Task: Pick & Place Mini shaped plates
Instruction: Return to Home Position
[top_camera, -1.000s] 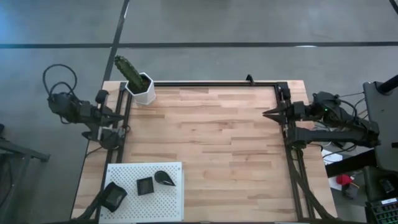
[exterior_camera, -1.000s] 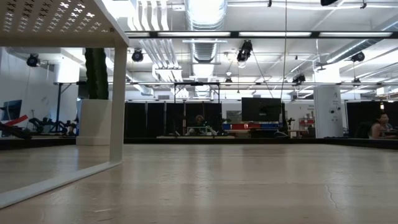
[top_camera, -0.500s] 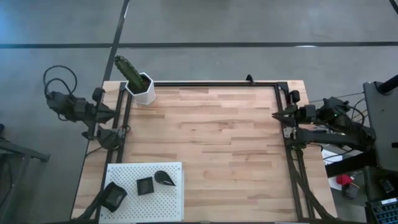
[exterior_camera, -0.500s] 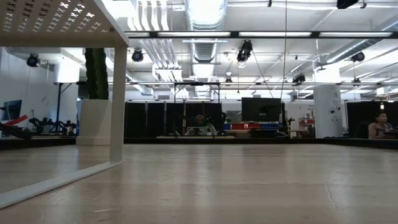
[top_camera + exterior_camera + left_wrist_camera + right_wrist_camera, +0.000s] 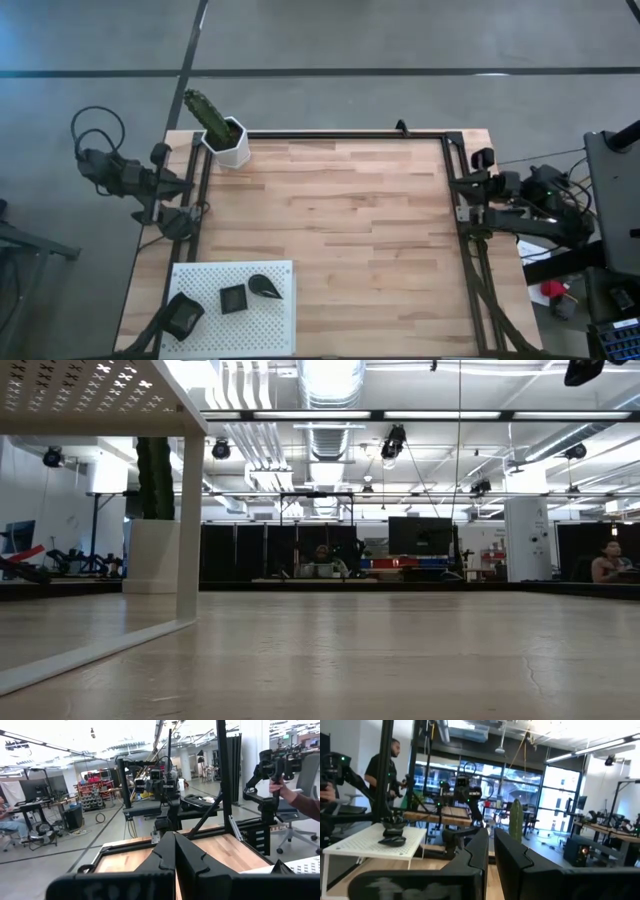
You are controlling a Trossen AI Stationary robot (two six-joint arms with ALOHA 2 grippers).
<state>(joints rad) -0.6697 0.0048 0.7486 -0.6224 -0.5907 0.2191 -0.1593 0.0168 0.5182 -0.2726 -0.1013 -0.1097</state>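
At the left edge of the pale plank counter, the left claw is hovering with its two dark fingers pressed together, gripping nothing. In the lower left corner of the high view, a white perforated shelf is carrying three small matte-black plates: a squarish plate at its left rim, a square plate in the middle and a teardrop plate on the right. Farther back, a ribbed green cactus is leaning in a white hexagonal pot. At the right edge, the right claw is hovering, closed and empty.
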